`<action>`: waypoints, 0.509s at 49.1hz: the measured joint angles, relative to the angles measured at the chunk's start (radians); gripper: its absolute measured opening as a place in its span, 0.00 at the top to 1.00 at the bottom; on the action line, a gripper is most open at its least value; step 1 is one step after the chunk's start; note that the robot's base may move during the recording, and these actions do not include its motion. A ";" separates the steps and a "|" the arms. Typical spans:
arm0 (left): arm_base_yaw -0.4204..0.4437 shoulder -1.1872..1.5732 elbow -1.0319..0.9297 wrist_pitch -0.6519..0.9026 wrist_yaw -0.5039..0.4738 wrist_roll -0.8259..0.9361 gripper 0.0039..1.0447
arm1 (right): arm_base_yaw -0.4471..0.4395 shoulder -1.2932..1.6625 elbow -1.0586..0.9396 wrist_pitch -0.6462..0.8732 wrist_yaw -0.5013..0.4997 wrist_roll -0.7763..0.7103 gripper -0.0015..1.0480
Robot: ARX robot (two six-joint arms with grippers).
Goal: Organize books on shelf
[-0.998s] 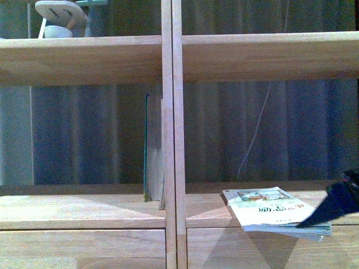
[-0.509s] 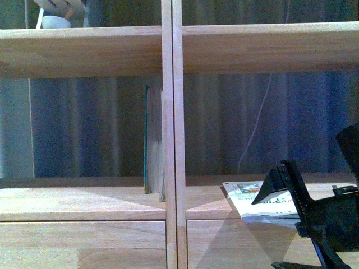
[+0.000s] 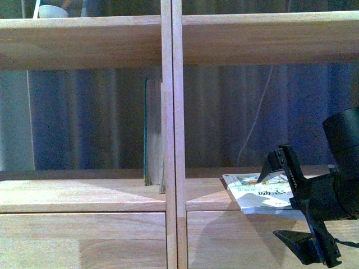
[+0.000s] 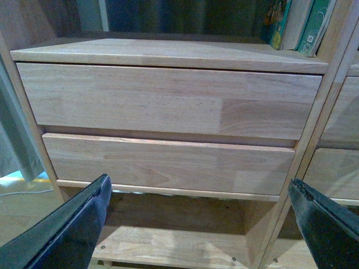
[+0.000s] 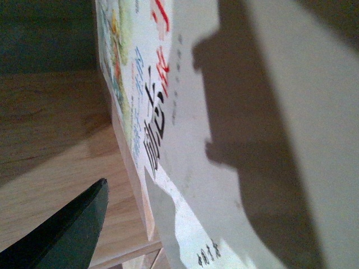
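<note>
Thin teal-edged books (image 3: 152, 134) stand upright against the divider of the light-wood bookcase (image 3: 84, 47). The floppy white softcover (image 3: 252, 193) lies flat, not yet stood up. The right fingers (image 3: 291, 171) bracket its front edge, released; the left fingers (image 4: 67, 230) are released and empty.

— Is any lettering found on the white softcover (image 5: 185, 84)?
— Large black, red and blue characters, seemingly Chinese, are printed along its cover, and a small black line is set near one edge. None can be read with certainty.
— And elsewhere?
— Nothing legible is seen on the shelf (image 3: 84, 196) or the standing books (image 4: 280, 25).
</note>
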State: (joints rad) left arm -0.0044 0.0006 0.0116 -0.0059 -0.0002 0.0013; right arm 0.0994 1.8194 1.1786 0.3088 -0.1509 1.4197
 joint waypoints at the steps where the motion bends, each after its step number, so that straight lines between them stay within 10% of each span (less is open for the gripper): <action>1: 0.000 0.000 0.000 0.000 0.000 0.000 0.07 | 0.000 0.000 0.001 0.000 0.002 0.000 0.07; 19: 0.000 0.000 0.000 0.000 0.000 0.000 0.07 | -0.012 0.013 0.011 0.006 0.023 -0.025 0.07; 25: 0.000 0.000 0.000 0.000 0.000 0.000 0.07 | -0.012 0.013 0.011 0.011 0.032 -0.030 0.25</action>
State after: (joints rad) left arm -0.0044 0.0006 0.0116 -0.0059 -0.0002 0.0013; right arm 0.0875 1.8320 1.1892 0.3195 -0.1192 1.3899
